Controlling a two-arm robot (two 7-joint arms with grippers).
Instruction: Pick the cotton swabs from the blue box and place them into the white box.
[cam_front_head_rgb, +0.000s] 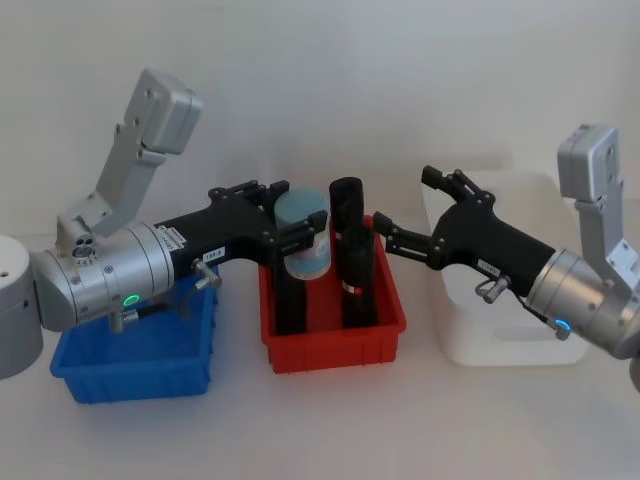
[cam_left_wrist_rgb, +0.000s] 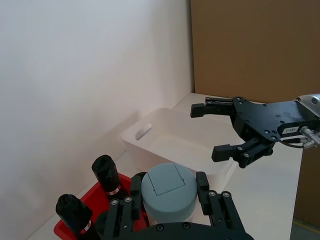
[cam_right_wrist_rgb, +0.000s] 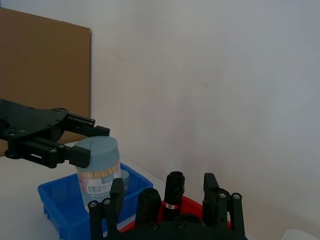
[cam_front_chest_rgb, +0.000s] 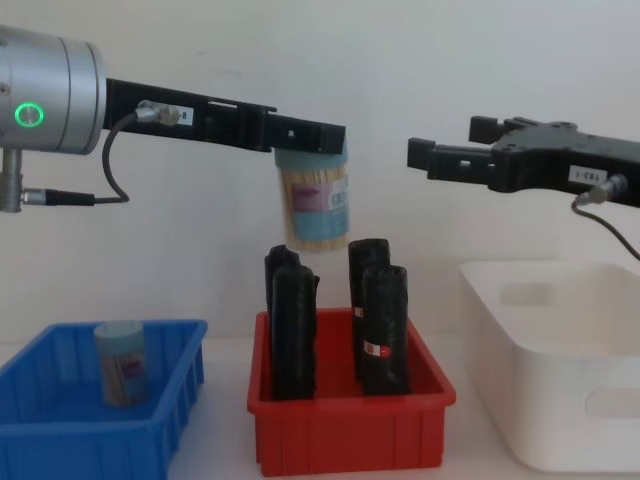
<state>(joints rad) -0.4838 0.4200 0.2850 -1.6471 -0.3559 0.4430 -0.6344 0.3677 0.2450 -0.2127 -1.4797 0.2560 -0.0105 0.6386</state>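
Observation:
My left gripper (cam_front_head_rgb: 293, 225) is shut on a cotton swab tub (cam_front_head_rgb: 300, 212) with a pale blue lid, holding it in the air above the red bin's back left. In the chest view this tub (cam_front_chest_rgb: 315, 205) hangs upright under the left gripper (cam_front_chest_rgb: 310, 140). Another cotton swab tub (cam_front_chest_rgb: 122, 362) stands in the blue box (cam_front_chest_rgb: 60, 440) at the left. The white box (cam_front_chest_rgb: 560, 400) sits at the right. My right gripper (cam_front_head_rgb: 408, 208) hovers open between the red bin and the white box (cam_front_head_rgb: 500, 340), facing the held tub and apart from it.
A red bin (cam_front_head_rgb: 335, 345) in the middle holds several tall black rolls (cam_front_chest_rgb: 385, 330), directly under the held tub. A white wall stands close behind the table, and a brown board (cam_left_wrist_rgb: 250, 50) stands at the far end.

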